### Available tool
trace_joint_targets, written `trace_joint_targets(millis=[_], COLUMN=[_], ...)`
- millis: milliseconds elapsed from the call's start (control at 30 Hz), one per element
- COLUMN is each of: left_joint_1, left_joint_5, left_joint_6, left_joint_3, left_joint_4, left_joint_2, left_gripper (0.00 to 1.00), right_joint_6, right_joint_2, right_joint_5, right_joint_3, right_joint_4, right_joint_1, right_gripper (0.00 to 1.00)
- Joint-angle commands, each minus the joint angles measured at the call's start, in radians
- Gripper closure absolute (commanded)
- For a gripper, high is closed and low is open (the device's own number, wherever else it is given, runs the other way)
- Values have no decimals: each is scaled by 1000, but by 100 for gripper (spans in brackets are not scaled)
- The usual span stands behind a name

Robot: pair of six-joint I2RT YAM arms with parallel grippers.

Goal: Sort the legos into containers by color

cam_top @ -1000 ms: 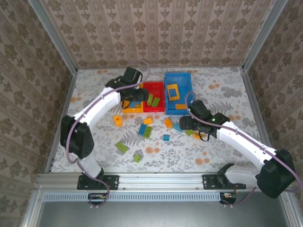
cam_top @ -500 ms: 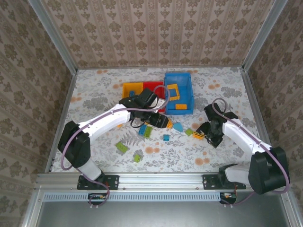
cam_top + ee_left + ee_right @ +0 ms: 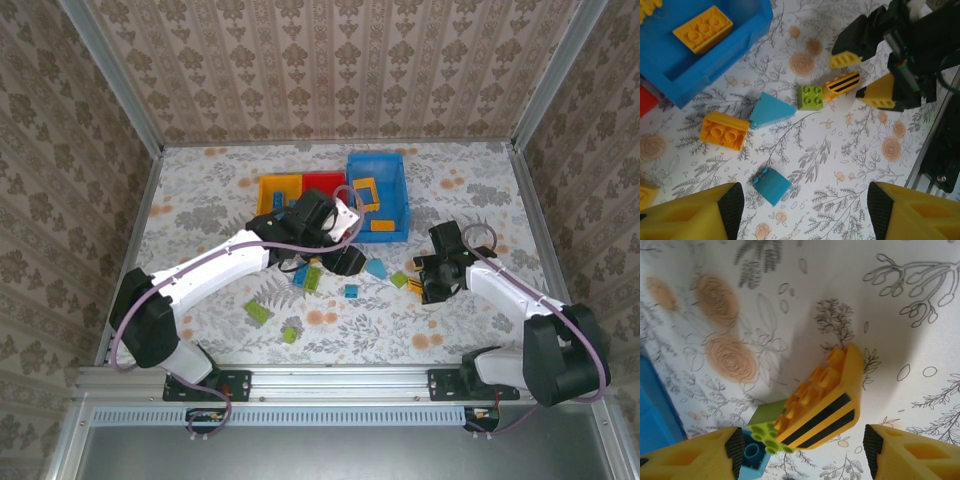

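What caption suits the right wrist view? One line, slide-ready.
Open right gripper straddles a black-striped yellow brick touching a green brick on the floral table.

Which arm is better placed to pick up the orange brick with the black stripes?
Right. The right gripper straddles the striped orange brick, one finger on each side, jaws open. The left gripper hovers away from it, above a blue brick.

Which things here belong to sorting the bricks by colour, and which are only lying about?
Job: blue plastic bin, red plastic bin, yellow-orange plastic bin, black-striped yellow brick, small green brick, orange brick on the table, blue wedge brick.
Surroundings only: floral table cover, aluminium front rail, patterned walls.
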Motion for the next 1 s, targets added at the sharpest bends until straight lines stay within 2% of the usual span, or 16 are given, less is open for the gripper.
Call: trace_joint_targets(millis=[0, 100, 267, 433, 500, 600, 700, 833, 967], left_joint_1=[-1, -4, -3, -2, 7, 36, 87, 166, 212], left_joint_5=[-13, -20, -36, -82, -111, -166, -218, -254, -285], left_joint_6=[31, 27, 17, -8, -33, -93, -159, -235, -273], left_joint_3=[-9, -4, -3, 1, 2, -2, -36, -81, -83], left_joint_4=[11, 5, 3, -2, -4, -10, 11, 35, 25], left_joint_2=[-16, -16, -25, -44, -62, -97, -153, -222, -258], left_gripper=[31, 31, 31, 32, 32, 32, 32, 33, 33], right_joint_6=[134, 150, 129, 40, -43, -249, -467, -681, -781], right_joint_2=[23, 48, 97, 52, 7, -35, -20, 71, 229], right_joint_5=[-43, -37, -21, 42, 81, 123, 138, 112, 44], right_joint_3=[-43, -69, -65, -35, -4, 99, 228, 375, 492], right_joint_4=[74, 121, 186, 123, 84, 26, 18, 73, 106], right_joint_1=[-3, -3, -4, -9, -17, -14, 36, 140, 193], right_gripper=[34, 40, 62, 85, 91, 94, 94, 93, 93])
